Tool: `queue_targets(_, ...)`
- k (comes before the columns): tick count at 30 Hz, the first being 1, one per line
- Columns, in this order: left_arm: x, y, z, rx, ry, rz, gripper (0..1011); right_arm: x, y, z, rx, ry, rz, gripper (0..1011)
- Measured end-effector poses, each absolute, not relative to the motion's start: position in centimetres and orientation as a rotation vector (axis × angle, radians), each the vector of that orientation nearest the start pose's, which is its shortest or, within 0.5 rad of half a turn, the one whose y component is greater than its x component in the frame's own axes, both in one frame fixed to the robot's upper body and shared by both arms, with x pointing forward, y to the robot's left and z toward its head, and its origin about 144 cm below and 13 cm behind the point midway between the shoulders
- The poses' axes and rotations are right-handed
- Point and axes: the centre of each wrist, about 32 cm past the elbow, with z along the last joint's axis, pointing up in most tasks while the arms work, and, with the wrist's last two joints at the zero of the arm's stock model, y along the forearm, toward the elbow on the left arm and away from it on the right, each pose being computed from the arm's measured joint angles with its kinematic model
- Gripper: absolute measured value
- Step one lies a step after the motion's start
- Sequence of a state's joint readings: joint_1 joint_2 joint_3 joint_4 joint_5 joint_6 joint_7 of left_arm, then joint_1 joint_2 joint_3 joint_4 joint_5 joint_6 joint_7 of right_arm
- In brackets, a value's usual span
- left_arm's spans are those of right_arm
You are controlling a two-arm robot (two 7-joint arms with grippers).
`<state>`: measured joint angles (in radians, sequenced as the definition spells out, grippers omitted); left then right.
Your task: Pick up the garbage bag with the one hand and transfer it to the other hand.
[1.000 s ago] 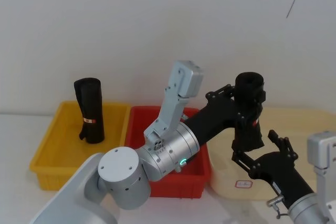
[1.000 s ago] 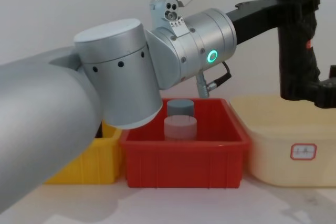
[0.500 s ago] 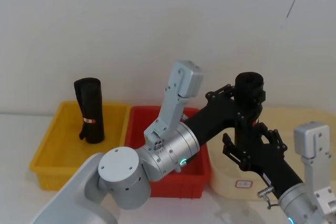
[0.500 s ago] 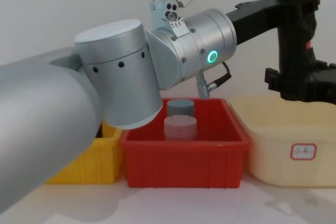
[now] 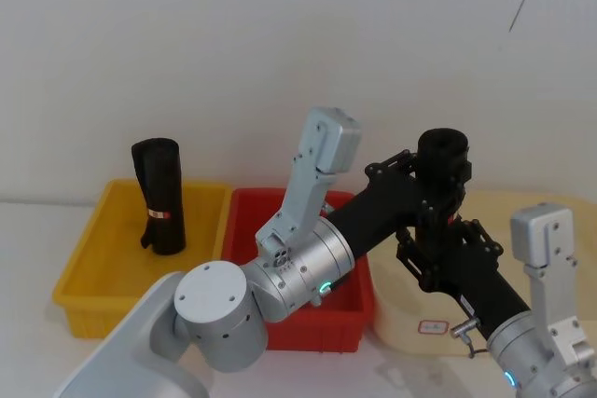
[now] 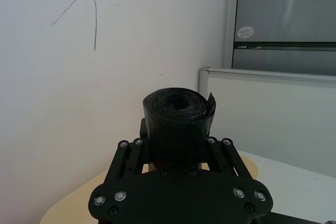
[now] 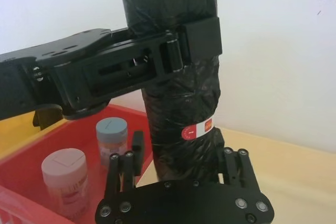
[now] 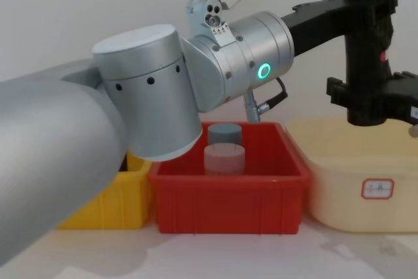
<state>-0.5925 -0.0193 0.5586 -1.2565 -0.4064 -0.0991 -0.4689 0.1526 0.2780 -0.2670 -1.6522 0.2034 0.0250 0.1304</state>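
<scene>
The left hand [image 5: 438, 188] is clamped on the upper half of the bag [image 5: 442, 151] and holds it in the air over the beige bin [image 5: 550, 216]. The long axis of the bag is upright, and its red-and-white label sits below the left hand. The right hand [image 5: 445, 251] is lower, reaching in from the robot's right side. Its 2 fingers [image 7: 119, 174] are wide, 1 on each side of the bottom part of the bag, and they seem not to press it yet. I judge that the next move is only a closing. The bag lies between the fingers, so the right hand should shut across the axis before the left hand lets go.
</scene>
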Motion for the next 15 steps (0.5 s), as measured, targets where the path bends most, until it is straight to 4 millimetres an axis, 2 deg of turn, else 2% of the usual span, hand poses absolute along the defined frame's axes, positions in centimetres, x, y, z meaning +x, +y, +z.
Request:
queue_targets(8, 56.90, 5.52, 126.23, -0.303, -0.123, 0.543, 473, 48.84, -21.78, 120.75, 0.027, -0.183, -1.165, 559)
queue_targets(12, 56.90, 5.52, 126.24, -0.303, -0.123, 0.543, 473, 48.85, -21.75, 120.81, 0.028, -0.184, -1.167, 547)
queue_targets(15, 56.90, 5.51, 126.23, -0.303, -0.123, 0.543, 539, 48.85, -21.72, 120.93, 0.033, -0.185, -1.169, 547)
